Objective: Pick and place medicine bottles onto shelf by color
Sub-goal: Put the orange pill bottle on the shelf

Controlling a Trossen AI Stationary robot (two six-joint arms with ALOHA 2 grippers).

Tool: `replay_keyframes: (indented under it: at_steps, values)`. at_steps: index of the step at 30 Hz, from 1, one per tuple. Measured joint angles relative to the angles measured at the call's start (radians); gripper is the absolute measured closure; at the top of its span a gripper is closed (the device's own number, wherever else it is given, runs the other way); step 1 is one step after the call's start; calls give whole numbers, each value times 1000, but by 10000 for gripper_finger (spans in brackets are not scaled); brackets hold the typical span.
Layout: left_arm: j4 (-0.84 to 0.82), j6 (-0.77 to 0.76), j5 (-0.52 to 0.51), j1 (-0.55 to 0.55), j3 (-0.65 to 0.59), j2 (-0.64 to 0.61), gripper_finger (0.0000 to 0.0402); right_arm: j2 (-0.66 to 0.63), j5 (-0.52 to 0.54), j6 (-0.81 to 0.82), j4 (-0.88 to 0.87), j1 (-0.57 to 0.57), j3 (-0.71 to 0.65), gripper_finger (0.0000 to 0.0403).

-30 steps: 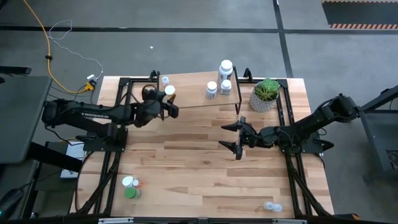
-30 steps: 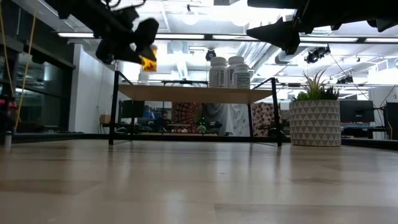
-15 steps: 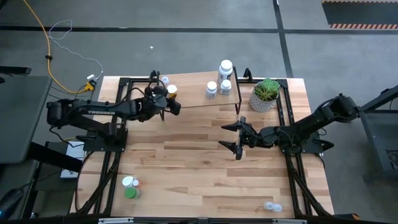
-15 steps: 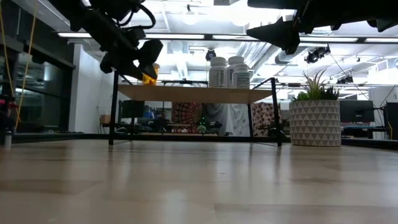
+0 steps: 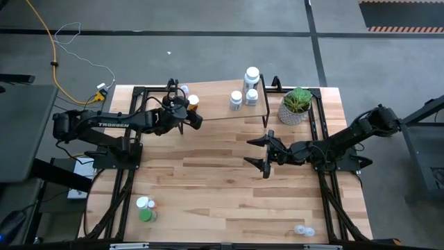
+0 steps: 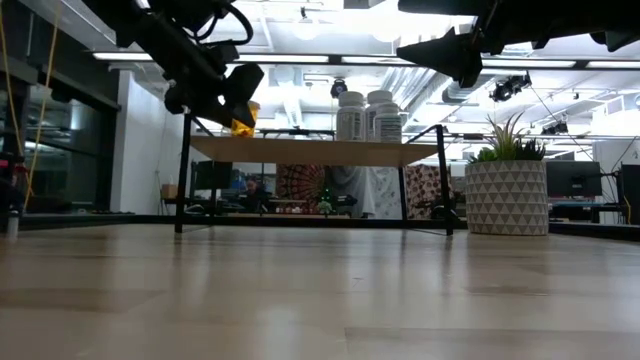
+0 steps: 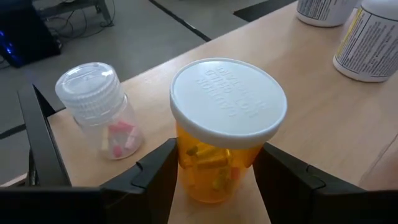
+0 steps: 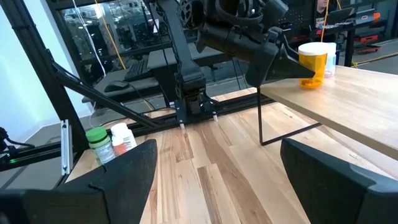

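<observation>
The left end effector [image 7: 214, 180] pinches an orange medicine bottle [image 7: 224, 130] with a white cap at the left end of the shelf [image 5: 215, 103], at about 11 o'clock on the desk [image 5: 222, 187]. The bottle's base already rests on the board. Just beside it stands a small clear bottle [image 7: 99, 109] holding pink pills. Three white bottles [image 5: 246, 87] are grouped toward the shelf's right end, near 12 o'clock.

The right end effector [image 5: 260, 153] hovers with fingers spread over the desk's middle, empty.

The task looks roughly half done: a green bottle [image 5: 146, 215] and a white-capped one [image 5: 143, 203] wait at 7 o'clock, and a clear bottle [image 5: 302, 230] lies at 5 o'clock.

The desk is light wood planks; a potted plant [image 5: 297, 104] sits at 1 o'clock. Beyond lies grey floor with an orange cable [image 5: 52, 48].
</observation>
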Motion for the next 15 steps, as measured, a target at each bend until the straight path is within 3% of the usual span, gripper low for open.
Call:
replay_keyframes:
  at_steps: [15]
  values:
    - [3, 21, -11, 0, 0, 0, 160, 0, -3, 0, 0, 0, 0, 71]
